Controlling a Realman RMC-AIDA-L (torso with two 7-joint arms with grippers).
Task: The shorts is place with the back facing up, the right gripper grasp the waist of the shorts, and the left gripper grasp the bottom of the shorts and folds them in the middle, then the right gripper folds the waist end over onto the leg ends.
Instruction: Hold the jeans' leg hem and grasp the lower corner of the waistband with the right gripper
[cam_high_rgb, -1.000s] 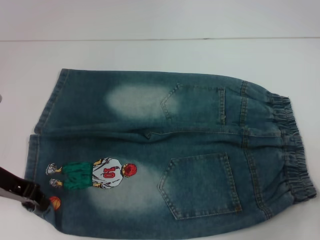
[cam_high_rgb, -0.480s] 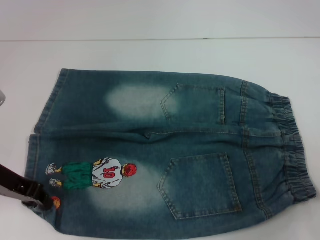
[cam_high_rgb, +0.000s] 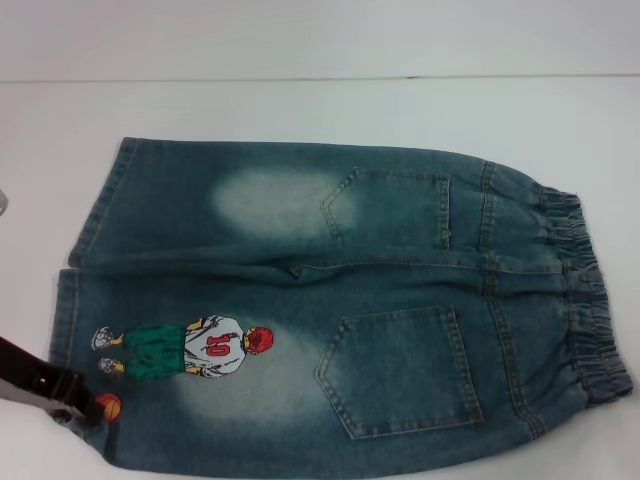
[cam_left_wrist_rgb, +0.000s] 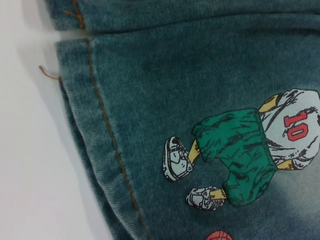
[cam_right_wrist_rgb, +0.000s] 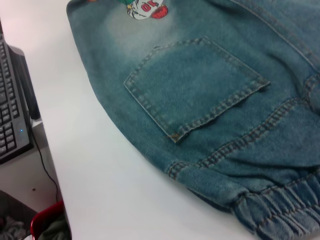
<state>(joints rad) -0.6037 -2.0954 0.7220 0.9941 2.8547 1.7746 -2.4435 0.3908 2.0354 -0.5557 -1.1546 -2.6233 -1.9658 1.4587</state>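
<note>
From the head camera, the shorts (cam_high_rgb: 320, 310) lie spread flat, back side up, on the white bench (cam_high_rgb: 320, 110), with the gathered waist (cam_high_rgb: 590, 300) toward the robot's right and the two leg hems (cam_high_rgb: 85, 250) toward its left. Two back pockets show, the nearer pocket (cam_high_rgb: 400, 370) below the farther one, and the cartoon player (cam_high_rgb: 185, 348) sits on the nearer leg with an orange ball (cam_high_rgb: 108, 404) close to the hem corner. The left tool (cam_high_rgb: 72, 402) reaches in from the left edge, its dark tip right at that near hem corner beside the ball; whether its jaws are apart or together cannot be told. The left wrist camera looks closely at the stitched hem (cam_left_wrist_rgb: 107, 145) of the nearer leg, the player's shoes and green shorts, and the top of the ball at the frame edge. The right wrist camera shows the nearer pocket (cam_right_wrist_rgb: 195, 85), the ruffled waist (cam_right_wrist_rgb: 280, 210) on the bench, and a keyboard (cam_right_wrist_rgb: 10, 110) off to the side; the right tool itself is not seen.
</note>
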